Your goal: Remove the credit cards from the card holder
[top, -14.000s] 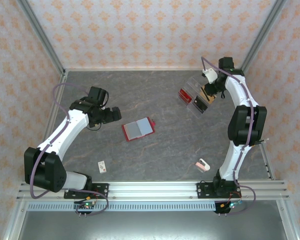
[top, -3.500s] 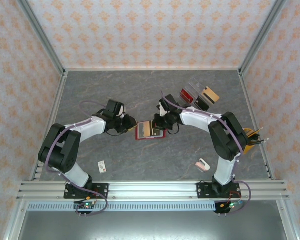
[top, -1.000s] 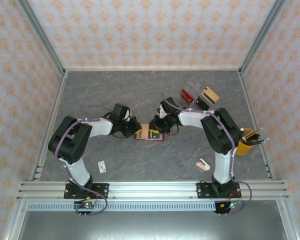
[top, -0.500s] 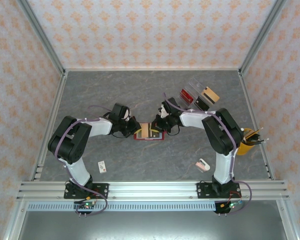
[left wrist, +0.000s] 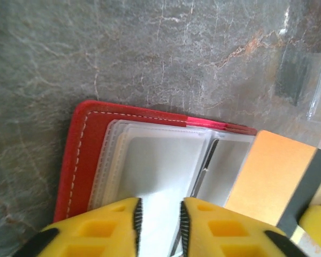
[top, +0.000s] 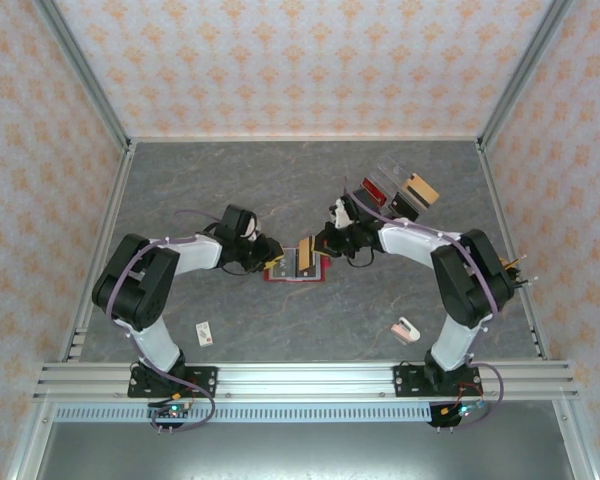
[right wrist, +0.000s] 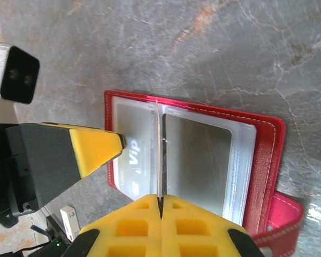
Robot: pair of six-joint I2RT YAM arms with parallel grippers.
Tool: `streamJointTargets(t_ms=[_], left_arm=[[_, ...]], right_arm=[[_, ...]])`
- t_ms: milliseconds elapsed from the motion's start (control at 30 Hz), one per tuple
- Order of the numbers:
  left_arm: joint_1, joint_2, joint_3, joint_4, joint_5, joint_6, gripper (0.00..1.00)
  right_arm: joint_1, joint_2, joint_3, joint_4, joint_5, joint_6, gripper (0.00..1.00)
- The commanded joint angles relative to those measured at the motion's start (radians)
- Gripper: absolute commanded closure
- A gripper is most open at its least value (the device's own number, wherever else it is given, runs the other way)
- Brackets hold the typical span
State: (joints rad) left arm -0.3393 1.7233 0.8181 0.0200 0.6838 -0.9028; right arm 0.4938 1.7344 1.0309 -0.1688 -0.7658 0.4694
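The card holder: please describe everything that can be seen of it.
The card holder is a red, leather-like bifold with pale stitching, lying open on the grey table. Inside are clear sleeves; a strap sticks out at one corner. One sleeve lies flat below the left hand's fingers. The right hand pinches a card standing on edge at its fold.
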Motion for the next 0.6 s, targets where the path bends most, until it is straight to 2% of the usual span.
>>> streamJointTargets(t_ms=[0,267,367,567], left_arm=[[0.019,-0.054,-0.006,0.03,0.057,0.005,0.63],[0.038,-0.099,-0.067,0.323,0.221,-0.064,0.4],[0.037,-0.115,-0.078,0.395,0.255,-0.088,0.36],[0.036,-0.116,-0.085,0.545,0.318,-0.159,0.36]], right_arm=[[-0.006,-0.044,-0.003,0.005,-0.048,-0.038,1.0],[-0.023,-0.075,-0.008,0.105,-0.183,0.015,1.0],[-0.049,-0.083,-0.028,0.196,-0.25,0.076,1.0],[-0.086,-0.094,-0.054,0.353,-0.34,0.198,1.0]])
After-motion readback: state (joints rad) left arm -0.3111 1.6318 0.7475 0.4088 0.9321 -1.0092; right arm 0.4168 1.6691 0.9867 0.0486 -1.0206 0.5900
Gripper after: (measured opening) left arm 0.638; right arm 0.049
